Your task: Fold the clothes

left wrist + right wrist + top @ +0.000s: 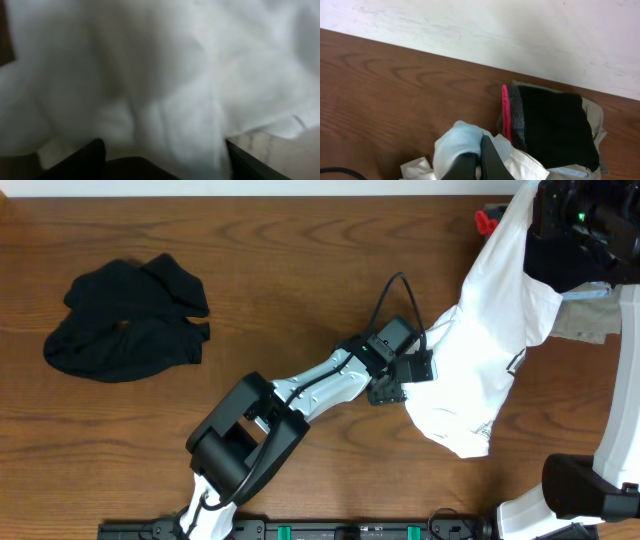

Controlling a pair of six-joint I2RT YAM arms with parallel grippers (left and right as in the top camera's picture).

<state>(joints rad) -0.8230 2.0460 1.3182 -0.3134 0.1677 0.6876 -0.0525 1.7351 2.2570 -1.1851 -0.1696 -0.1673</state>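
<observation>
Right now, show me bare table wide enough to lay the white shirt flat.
Widest bare wood: the table between the black garment and the left arm, running to the far edge. A smaller strip lies near-left, below the black garment. The right side is crowded: white shirt, clothes pile, both arms.

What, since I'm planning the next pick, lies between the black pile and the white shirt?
Overhead, mostly bare table; only the left arm and its cable, reaching to the white shirt, break the stretch from the black pile.

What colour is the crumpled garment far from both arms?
The garment is black; clearest in overhead view.
</observation>
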